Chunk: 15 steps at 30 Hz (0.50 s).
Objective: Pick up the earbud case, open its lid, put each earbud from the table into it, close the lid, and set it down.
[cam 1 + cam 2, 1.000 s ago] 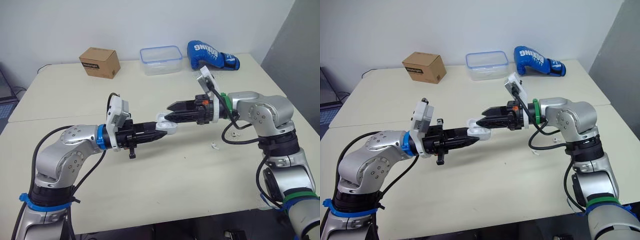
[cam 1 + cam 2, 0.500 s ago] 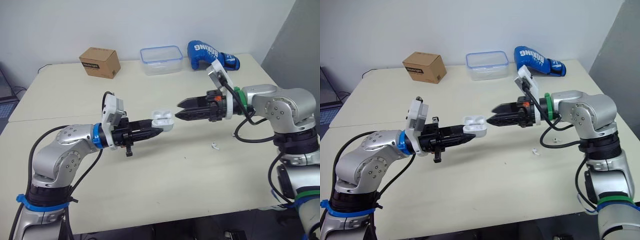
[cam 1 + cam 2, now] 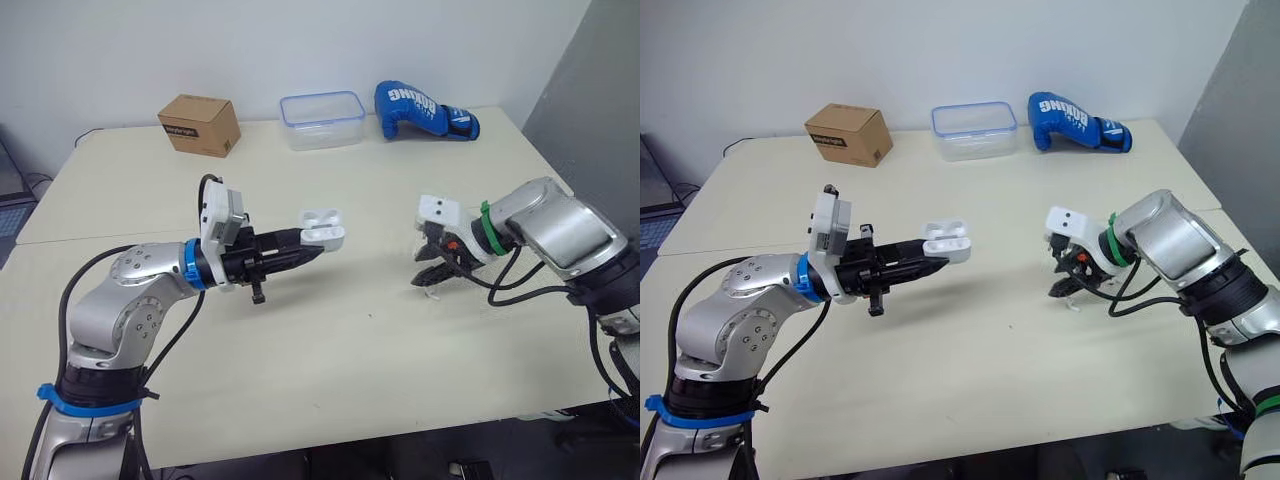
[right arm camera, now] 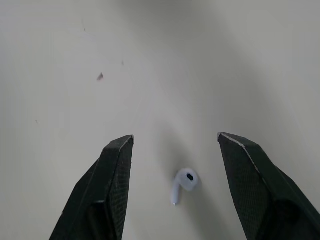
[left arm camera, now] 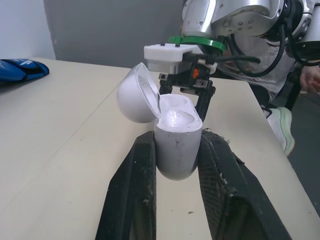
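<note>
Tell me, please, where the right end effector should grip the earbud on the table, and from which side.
Probably its rounded head, from straight above: the earbud lies flat on the table, the head thicker than the thin stem, under the open right end effector.

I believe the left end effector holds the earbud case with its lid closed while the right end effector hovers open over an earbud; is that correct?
Not quite: the lid is open, as the left wrist view shows. The left end effector holds the earbud case with its lid open while the right end effector hovers open over an earbud.
</note>
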### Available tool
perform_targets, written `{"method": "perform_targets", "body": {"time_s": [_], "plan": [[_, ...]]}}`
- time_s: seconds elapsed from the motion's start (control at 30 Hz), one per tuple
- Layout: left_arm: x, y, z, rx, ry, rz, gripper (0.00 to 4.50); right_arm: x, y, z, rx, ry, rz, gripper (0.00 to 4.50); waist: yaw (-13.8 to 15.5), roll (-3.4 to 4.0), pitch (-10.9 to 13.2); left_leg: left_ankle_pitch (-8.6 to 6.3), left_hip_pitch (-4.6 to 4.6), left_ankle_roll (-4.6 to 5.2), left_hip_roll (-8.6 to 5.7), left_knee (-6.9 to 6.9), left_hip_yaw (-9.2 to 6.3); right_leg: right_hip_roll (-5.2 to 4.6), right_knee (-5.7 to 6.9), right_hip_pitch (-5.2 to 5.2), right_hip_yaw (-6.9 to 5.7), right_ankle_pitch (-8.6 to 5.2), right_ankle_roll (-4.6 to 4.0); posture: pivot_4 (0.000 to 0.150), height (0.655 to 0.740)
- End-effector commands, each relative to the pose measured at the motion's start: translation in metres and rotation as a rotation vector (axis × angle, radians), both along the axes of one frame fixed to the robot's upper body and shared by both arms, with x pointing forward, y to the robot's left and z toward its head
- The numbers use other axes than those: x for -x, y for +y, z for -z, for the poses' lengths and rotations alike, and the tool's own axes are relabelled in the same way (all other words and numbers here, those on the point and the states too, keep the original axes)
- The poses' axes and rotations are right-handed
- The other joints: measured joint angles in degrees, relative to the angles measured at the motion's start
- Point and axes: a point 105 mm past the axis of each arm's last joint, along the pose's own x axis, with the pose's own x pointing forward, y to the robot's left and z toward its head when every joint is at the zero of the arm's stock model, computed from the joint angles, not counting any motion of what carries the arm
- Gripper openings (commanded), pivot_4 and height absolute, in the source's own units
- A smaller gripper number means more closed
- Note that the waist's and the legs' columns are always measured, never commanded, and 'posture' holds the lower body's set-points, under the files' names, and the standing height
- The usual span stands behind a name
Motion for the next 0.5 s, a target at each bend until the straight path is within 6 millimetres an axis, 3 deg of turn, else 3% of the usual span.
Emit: {"method": "perform_targets", "body": {"time_s": [0.03,0.5], "plan": [[0.004,-0.006,-0.009,0.009,-0.064,0.019,0.78,-0.007,-0.006,-0.002,0.071,-0.047,0.002,2.77,0.0,0.0,0.0,0.0,0.0,0.0,0.0,0.0,0.0,0.0,0.0,0.0,0.0,0.0,0.0,0.15,0.74],[-0.005,-0.012,-0.008,0.037,-0.125,-0.008,0.78,-0.013,-0.011,0.024,0.187,-0.075,0.027,2.77,0.06,0.0,0.0,0.01,-0.01,-0.01,-0.01,0.01,0.0,-0.01,0.0,0.0,0.0,0.0,0.0,0.15,0.74]]}}
